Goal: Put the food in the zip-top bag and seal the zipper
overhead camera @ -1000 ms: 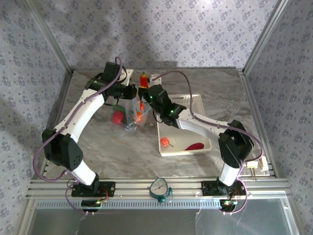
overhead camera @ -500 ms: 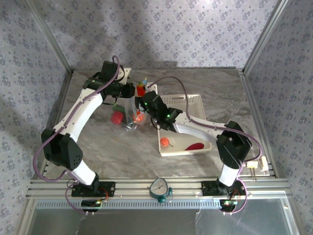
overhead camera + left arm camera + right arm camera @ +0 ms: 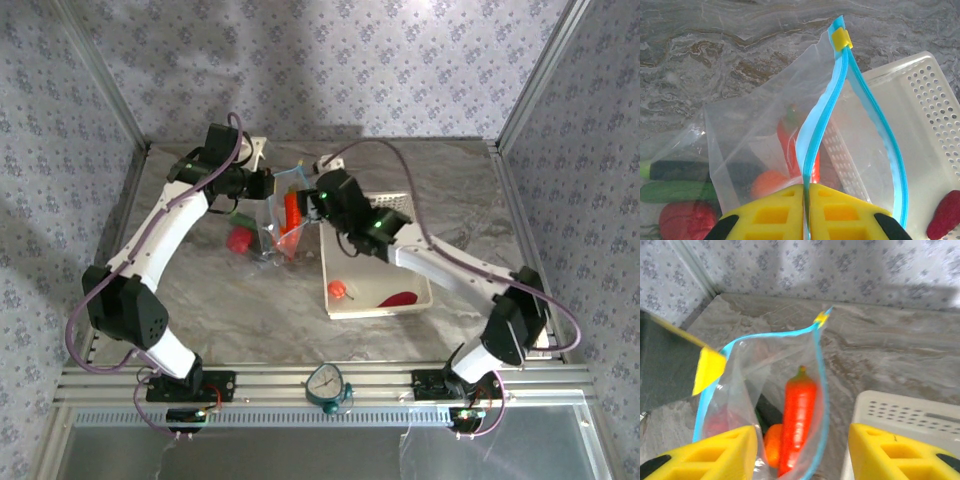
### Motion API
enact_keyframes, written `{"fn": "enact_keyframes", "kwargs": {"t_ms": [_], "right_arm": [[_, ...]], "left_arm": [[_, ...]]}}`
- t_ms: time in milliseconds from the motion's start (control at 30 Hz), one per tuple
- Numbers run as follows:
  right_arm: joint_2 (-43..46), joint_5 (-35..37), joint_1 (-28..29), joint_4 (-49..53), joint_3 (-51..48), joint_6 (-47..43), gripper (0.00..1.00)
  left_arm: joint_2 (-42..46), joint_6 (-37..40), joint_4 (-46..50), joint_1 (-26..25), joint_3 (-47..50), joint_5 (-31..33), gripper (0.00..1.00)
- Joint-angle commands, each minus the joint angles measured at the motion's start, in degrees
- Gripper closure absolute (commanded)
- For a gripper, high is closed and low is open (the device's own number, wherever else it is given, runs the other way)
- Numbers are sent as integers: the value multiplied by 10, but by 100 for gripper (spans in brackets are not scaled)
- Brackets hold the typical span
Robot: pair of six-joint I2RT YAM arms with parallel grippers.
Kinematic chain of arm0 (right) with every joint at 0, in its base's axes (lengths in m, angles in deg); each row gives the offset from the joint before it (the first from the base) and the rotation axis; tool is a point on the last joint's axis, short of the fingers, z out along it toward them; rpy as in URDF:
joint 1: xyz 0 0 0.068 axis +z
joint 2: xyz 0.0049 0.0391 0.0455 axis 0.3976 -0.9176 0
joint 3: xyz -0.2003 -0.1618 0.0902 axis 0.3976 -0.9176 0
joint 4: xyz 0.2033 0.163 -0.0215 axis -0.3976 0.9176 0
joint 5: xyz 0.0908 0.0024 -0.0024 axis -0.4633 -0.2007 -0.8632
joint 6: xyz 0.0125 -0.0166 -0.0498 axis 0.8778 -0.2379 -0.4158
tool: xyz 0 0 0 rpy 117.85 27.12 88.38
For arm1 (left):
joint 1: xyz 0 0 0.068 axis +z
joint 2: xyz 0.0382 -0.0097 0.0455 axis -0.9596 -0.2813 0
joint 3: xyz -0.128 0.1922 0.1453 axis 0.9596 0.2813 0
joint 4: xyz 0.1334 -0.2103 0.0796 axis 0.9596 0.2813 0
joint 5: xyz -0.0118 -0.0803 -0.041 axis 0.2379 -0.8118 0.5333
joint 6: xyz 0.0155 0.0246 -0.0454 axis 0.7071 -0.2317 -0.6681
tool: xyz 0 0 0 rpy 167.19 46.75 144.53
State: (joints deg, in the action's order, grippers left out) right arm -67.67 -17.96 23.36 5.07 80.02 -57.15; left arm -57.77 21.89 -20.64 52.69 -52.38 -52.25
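Observation:
The zip-top bag (image 3: 280, 222) hangs open at the back left of the table. My left gripper (image 3: 805, 192) is shut on its light-blue zipper (image 3: 822, 120), near the end away from the yellow slider (image 3: 841, 38). Inside the bag (image 3: 740, 405) a red pepper (image 3: 799, 415) stands stem up beside an orange piece (image 3: 770, 445), with something dark behind them. My right gripper (image 3: 802, 452) is open just above the bag's mouth, with nothing between its fingers. A red round fruit (image 3: 238, 240) and a green piece (image 3: 238, 216) lie in the left part of the bag.
The white perforated basket (image 3: 415, 290) stands right of the bag, holding a small red-orange fruit (image 3: 340, 290) and a dark red piece (image 3: 398, 298). Metal frame posts and patterned walls close in the table. A gauge (image 3: 327, 385) sits at the near rail.
The right gripper carried the red pepper down over the bag's mouth, opened and let it go. The pepper now stands inside the bag. The left gripper kept its hold.

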Motion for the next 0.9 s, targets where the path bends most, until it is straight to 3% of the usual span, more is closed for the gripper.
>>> {"fn": "enact_keyframes", "kwargs": {"t_ms": [0, 67, 200, 367, 467, 867], "right_arm": [[35, -94, -60, 229, 60, -44, 49], [49, -165, -98, 296, 45, -48, 51], [63, -272, -141, 331, -30, -57, 51], [34, -354, -139, 326, -107, -56, 47], [-1, -377, -119, 315, -122, -63, 46], [-96, -357, -74, 304, -125, -48, 45]], "left_arm": [[28, 4, -10, 5, -8, -16, 89], [31, 4, -13, 4, -4, -17, 89], [36, 4, -18, 4, 5, -18, 89], [35, 4, -13, 4, 5, -18, 88], [35, 3, -13, 4, 5, -18, 87], [40, 4, -10, 4, 9, -15, 86]]}}
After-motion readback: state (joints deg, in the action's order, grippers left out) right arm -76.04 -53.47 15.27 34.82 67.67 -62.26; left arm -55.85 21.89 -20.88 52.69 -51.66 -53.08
